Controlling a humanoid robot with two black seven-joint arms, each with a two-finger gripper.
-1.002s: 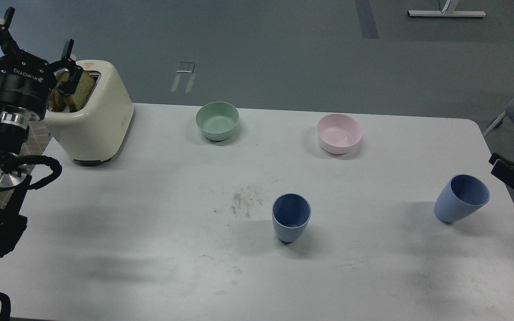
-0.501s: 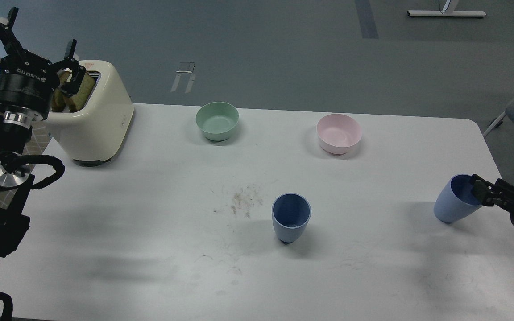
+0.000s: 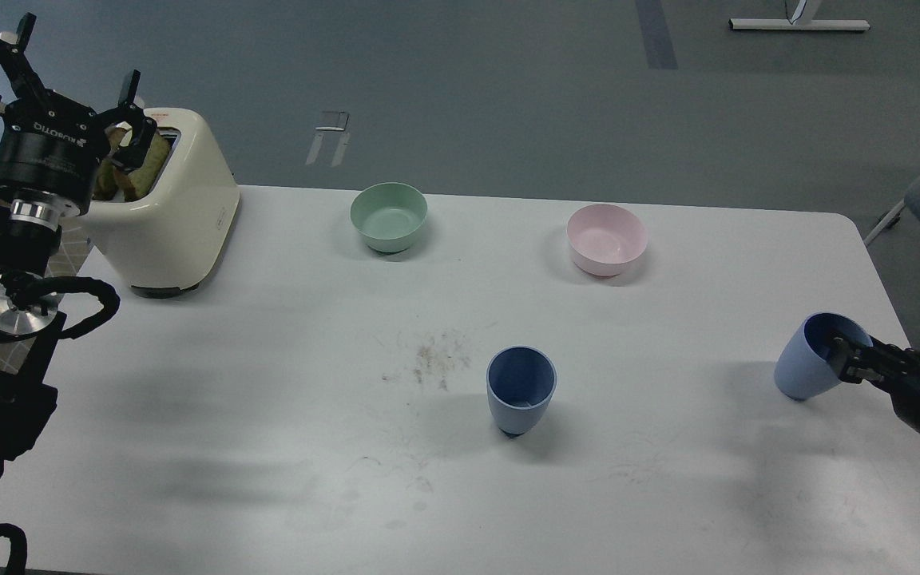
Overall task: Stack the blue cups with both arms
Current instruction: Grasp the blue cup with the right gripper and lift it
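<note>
Right jaws reach into the upright cup at 3 o'clock, grip unclear; left jaws spread, empty; centre cup unstacked.

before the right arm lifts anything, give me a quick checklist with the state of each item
1. Right pincer at the right blue cup: ok, its tip sits at the cup's mouth.
2. Grip closed on that cup's wall: cannot tell, the fingers are dark and seen end-on.
3. Right blue cup standing straight: ok, it stands upright, mouth up.
4. Centre blue cup upright with mouth open to receive: ok.
5. Path between the two cups: ok, only bare table lies there; the pink bowl sits farther back.
6. Left pincer out of the way: ok, open and raised beside the toaster.
</note>
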